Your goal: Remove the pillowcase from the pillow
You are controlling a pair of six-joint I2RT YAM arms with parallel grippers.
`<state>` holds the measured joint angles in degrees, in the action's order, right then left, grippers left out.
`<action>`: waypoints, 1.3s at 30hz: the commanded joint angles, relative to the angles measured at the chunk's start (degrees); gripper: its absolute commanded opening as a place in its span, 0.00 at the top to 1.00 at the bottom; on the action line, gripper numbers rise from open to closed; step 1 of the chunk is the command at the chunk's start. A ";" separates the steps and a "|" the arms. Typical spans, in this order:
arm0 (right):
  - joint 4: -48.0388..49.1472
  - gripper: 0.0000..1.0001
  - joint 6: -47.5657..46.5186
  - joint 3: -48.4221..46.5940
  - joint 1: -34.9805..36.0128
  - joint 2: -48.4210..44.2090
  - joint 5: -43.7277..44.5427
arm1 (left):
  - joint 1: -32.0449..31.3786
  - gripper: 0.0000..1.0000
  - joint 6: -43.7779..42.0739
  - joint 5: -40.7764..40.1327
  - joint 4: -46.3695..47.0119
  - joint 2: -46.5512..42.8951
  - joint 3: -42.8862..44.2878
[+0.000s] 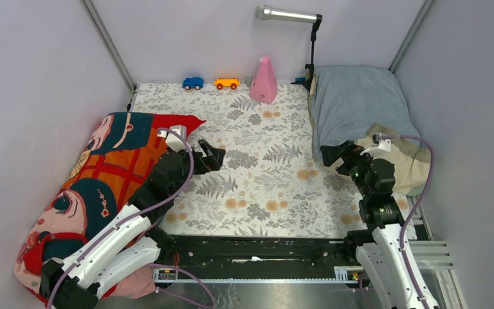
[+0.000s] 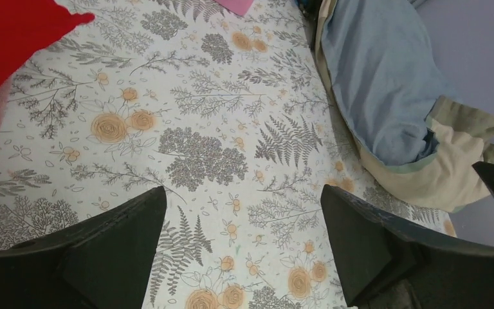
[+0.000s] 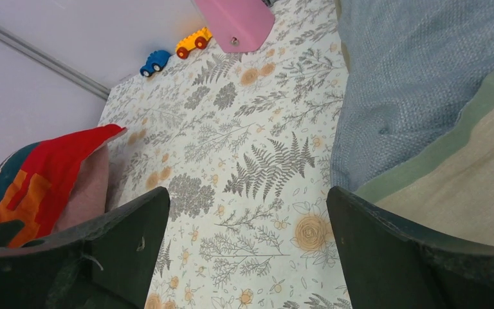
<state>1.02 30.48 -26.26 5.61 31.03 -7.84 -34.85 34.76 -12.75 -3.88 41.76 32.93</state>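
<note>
The pillowcase (image 1: 103, 174), printed in red, orange and dark teal, lies plump along the left wall; the pillow itself is hidden. Its red corner (image 2: 13, 38) shows at the upper left of the left wrist view. In the right wrist view the pillowcase (image 3: 45, 174) lies far left. My left gripper (image 1: 211, 154) hovers just right of that corner, open, with only floral cloth between its fingers (image 2: 243, 193). My right gripper (image 1: 336, 154) is open too, over the cloth beside the grey-blue pillow, holding nothing (image 3: 247, 193).
A grey-blue pillow with a beige end (image 1: 360, 116) lies along the right wall. At the back stand a pink cone-shaped thing (image 1: 264, 80), a blue toy car (image 1: 193, 83), an orange toy car (image 1: 226, 83) and a microphone on a stand. Floral cloth (image 1: 264, 174) covers the floor; walls close three sides.
</note>
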 commanded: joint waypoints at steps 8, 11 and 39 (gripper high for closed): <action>4.47 0.00 2.08 -2.76 0.20 3.97 -6.45 | -0.04 0.01 -5.35 -6.95 -23.67 9.97 27.69; 4.60 0.00 2.62 -4.47 0.19 5.46 -7.10 | -0.04 0.01 -9.79 -20.30 -32.79 14.47 32.62; -0.30 0.00 2.14 -11.42 0.20 9.94 -15.51 | 23.87 0.92 -11.45 -22.99 -46.20 47.69 33.17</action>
<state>1.54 33.58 -37.71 5.63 42.72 -20.56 -12.80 22.26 -41.43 -48.77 88.12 65.08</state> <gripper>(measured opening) 0.993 0.553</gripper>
